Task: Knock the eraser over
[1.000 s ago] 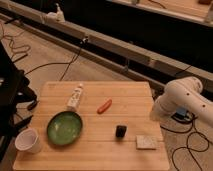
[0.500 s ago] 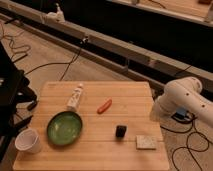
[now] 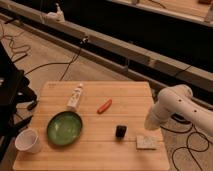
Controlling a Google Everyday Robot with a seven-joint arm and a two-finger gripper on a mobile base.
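Along the near edge sit 1 white cup [image 3: 27, 141] at the left corner and 1 speckled pad [image 3: 147, 142] toward the right. Just beyond it, leftward, the eraser [image 3: 120, 131] apparently stands untouched. At the right edge hangs the gripper [image 3: 151, 124]; whether it is open cannot be told. Recommended: a low sideways push, clearing the pad.

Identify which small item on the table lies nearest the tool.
The pale speckled square pad, just below the tool, which is at the right edge of the table. The black eraser sits farther left, the orange stick farther still.
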